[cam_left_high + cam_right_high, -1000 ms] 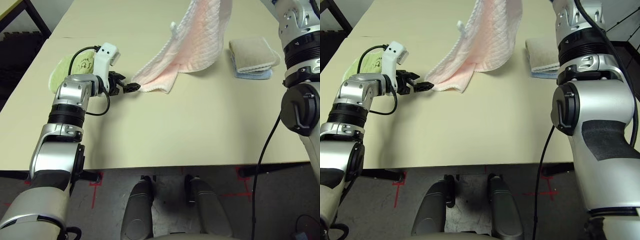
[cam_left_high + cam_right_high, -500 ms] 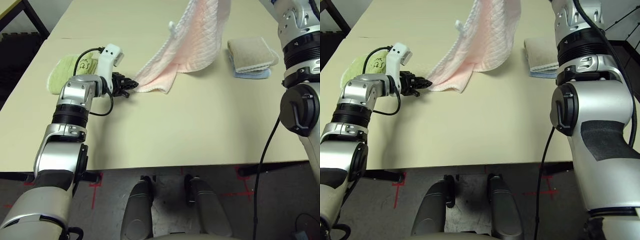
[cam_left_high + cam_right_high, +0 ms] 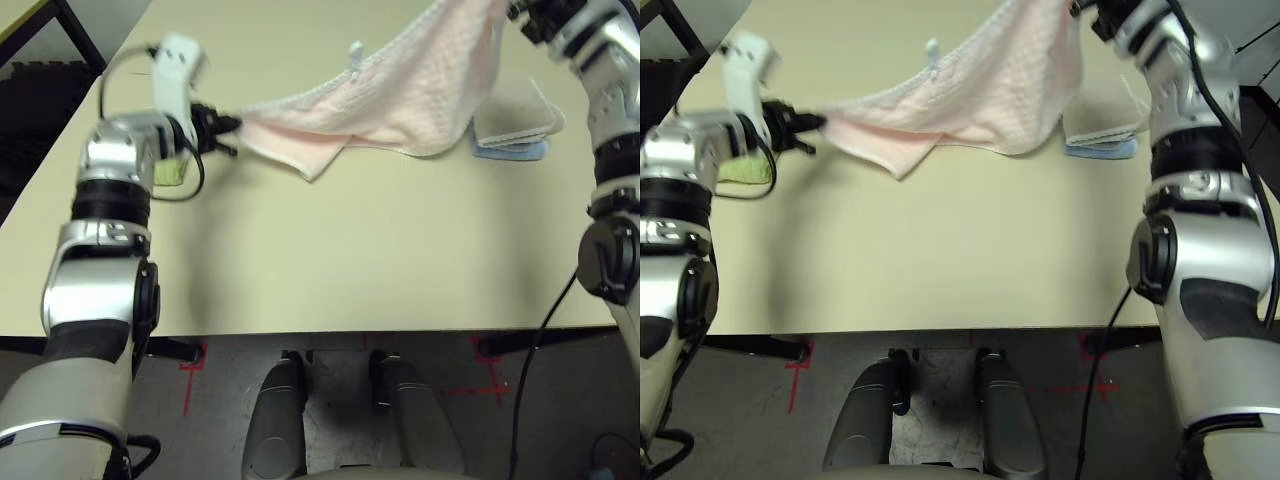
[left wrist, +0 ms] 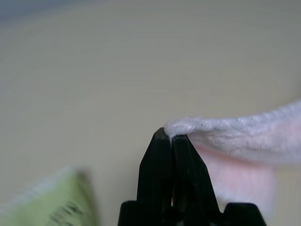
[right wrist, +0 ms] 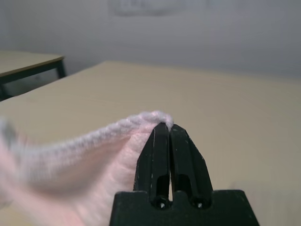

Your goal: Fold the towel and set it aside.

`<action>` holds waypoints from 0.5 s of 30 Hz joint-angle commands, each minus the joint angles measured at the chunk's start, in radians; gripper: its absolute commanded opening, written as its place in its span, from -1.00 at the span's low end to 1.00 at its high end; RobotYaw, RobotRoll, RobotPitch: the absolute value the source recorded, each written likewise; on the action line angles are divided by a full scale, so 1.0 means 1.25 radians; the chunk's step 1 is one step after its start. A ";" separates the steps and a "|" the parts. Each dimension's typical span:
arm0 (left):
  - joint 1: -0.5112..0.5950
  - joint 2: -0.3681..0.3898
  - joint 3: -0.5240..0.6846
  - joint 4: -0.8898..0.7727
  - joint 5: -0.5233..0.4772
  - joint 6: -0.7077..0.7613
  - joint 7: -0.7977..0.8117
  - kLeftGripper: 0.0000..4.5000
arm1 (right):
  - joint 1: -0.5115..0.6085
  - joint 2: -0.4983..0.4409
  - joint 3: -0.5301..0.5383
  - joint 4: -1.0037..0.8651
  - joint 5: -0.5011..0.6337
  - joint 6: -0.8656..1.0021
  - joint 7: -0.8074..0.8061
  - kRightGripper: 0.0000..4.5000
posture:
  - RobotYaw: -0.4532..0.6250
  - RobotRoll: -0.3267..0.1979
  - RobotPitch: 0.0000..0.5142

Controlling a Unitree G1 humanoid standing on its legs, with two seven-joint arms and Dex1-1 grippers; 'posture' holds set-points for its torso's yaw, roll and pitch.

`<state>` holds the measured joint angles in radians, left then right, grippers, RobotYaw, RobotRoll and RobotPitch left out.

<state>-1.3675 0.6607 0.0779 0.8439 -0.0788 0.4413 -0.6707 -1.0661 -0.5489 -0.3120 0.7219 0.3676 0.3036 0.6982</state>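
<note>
Slippage threatens, I judge, since the towel hangs stretched above the desk, each corner merely nipped in the clamped left tool and right tool.

— Colours, item by item. The towel?

— Pale pink, with a faint quilted diamond pattern across the terry. The hemmed edge runs whitish, and the small tag is white.

— The table?

— Plain beige, unpatterned.

— Other cloths?

— A light green towel with dark printed marks. At the far side, a beige towel stacked on a light blue one.

— The arms?

— Silver forearms with black bands. The left gripper and right gripper have black fingers; a white camera housing sits on the left wrist.
</note>
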 commanded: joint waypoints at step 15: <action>-0.034 0.023 -0.110 0.182 0.078 -0.067 -0.237 -0.99 | -0.073 -0.163 0.114 0.090 0.013 0.338 0.183 -1.00 | -0.03 0.25 -0.19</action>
<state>-1.4220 0.6760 -0.0393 1.0434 -0.0069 0.3679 -0.9310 -1.1441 -0.7417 -0.2020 0.7967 0.4200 0.7381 0.8999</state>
